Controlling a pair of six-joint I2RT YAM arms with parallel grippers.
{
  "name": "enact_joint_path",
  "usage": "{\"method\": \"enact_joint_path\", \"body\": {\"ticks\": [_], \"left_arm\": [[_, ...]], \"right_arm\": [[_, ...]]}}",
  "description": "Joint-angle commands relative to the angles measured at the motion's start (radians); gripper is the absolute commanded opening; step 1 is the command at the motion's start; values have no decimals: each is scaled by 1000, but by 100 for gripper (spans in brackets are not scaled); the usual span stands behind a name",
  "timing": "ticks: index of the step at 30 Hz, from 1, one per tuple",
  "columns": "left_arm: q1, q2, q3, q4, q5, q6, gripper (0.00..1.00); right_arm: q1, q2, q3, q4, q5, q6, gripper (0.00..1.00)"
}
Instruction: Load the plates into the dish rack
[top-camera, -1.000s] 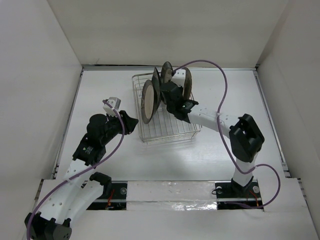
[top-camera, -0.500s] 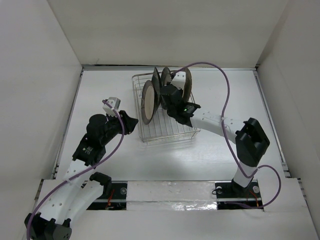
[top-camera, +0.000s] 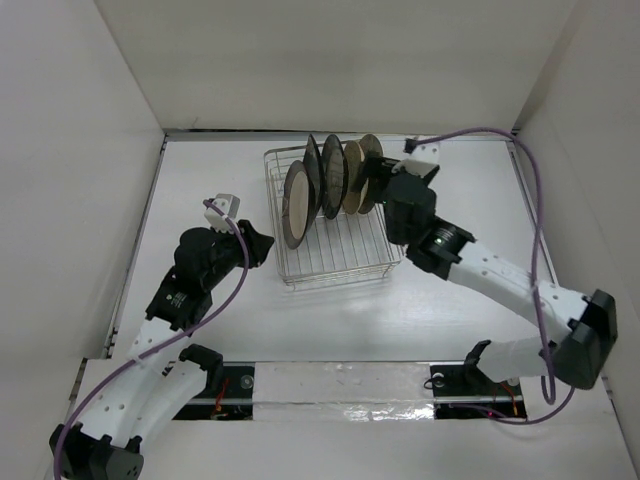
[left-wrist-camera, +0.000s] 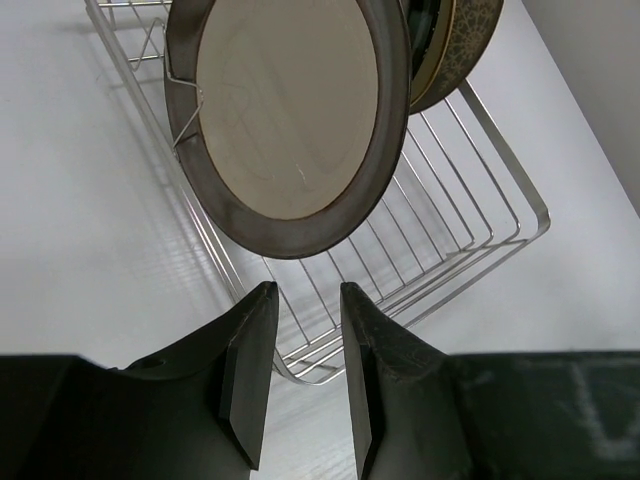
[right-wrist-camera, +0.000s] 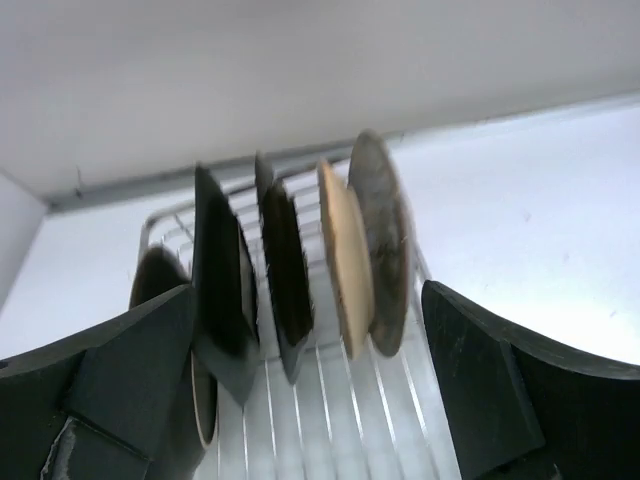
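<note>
The dish rack (top-camera: 340, 255) is a silver wire basket at the table's middle back, with several plates standing on edge in a row. The dark-rimmed cream plate (top-camera: 296, 205) is at the left end, then a black one (top-camera: 313, 172), a dark one (top-camera: 333, 175), a cream one (top-camera: 352, 178) and a brownish one (top-camera: 371, 165). My right gripper (top-camera: 380, 190) is wide open just right of the row, its jaws empty (right-wrist-camera: 307, 290). My left gripper (top-camera: 263, 245) sits by the rack's near left corner, its jaws (left-wrist-camera: 303, 288) slightly apart with nothing between them.
White walls enclose the table on three sides. The right arm's purple cable (top-camera: 530, 200) loops over the right side. In the left wrist view the rack's (left-wrist-camera: 450, 230) corner wire lies just past the fingers.
My right gripper has opened wide and drawn back to the right, away from the plates. The plate it held now stands in the rack. The left arm has not moved.
</note>
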Motion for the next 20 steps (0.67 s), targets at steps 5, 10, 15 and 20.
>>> {"method": "enact_joint_path", "body": {"ticks": [5, 10, 15, 20], "left_arm": [[6, -88, 30, 49, -70, 24, 29], [6, -155, 7, 71, -104, 30, 31], [6, -166, -6, 83, -133, 39, 33], [6, -142, 0, 57, -187, 38, 33]], "right_arm": [[-78, -336, -278, 128, 140, -63, 100], [-225, -601, -509, 173, 20, -2, 99], [-357, -704, -618, 127, -106, 65, 99], [-426, -710, -648, 140, -304, 113, 98]]}}
